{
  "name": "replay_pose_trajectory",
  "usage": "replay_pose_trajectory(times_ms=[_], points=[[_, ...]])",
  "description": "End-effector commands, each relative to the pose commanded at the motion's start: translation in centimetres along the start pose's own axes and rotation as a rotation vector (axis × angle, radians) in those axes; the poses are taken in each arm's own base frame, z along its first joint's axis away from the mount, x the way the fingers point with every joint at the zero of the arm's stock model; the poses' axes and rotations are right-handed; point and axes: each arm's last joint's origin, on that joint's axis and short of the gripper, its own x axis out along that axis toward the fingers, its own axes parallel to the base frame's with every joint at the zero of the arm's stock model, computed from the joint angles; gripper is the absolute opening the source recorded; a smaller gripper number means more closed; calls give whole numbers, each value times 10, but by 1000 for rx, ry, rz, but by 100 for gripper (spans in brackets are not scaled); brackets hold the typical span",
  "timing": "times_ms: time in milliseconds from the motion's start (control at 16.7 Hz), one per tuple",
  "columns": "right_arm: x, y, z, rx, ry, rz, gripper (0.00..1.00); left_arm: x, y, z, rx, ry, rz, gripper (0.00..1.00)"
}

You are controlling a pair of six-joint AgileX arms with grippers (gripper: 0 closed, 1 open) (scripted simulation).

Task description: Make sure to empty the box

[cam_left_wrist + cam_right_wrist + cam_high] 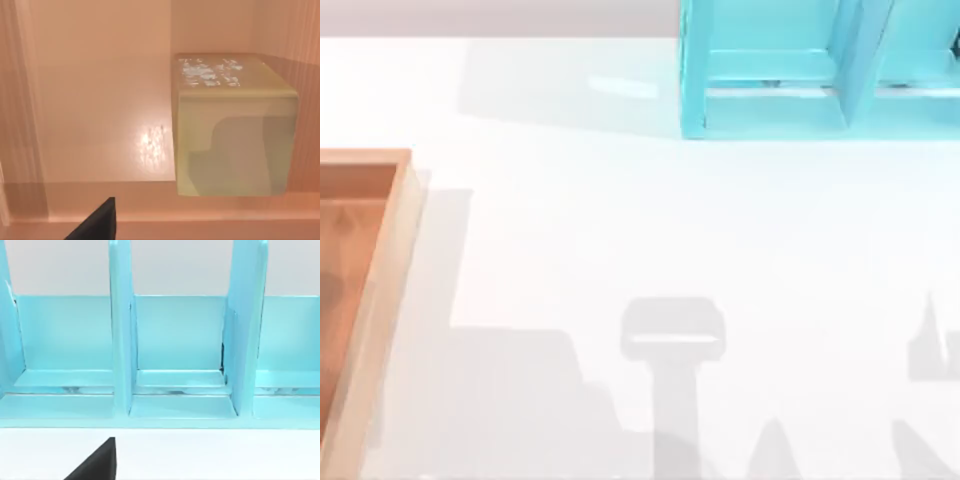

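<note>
The box (402, 235) — a shallow wooden tray with light tan rim walls and a reddish-brown floor — sat at the table's (650, 230) left edge, partly out of frame. In the left wrist view, a pale yellowish block (232, 130) rested on its floor (100, 100), in a corner against the walls. A turquoise shelf frame (820, 70) stood at the far right. Whether either gripper's jaws were open could not be told.

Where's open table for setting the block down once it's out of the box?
The white table lies bare between the box at left and the blue shelf at the back right. The block sits tight in a box corner.
</note>
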Motion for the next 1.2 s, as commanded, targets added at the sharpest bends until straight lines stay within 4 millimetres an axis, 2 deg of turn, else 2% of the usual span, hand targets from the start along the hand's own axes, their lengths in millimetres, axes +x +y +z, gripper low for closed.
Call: replay_pose_trajectory(times_ms=[420, 1200], points=[[0, 0, 0, 0, 0, 0, 100, 4, 0, 2, 1, 10, -3, 100], [0, 0, 0, 0, 0, 0, 100, 92, 1, 2, 0, 10, -3, 100]])
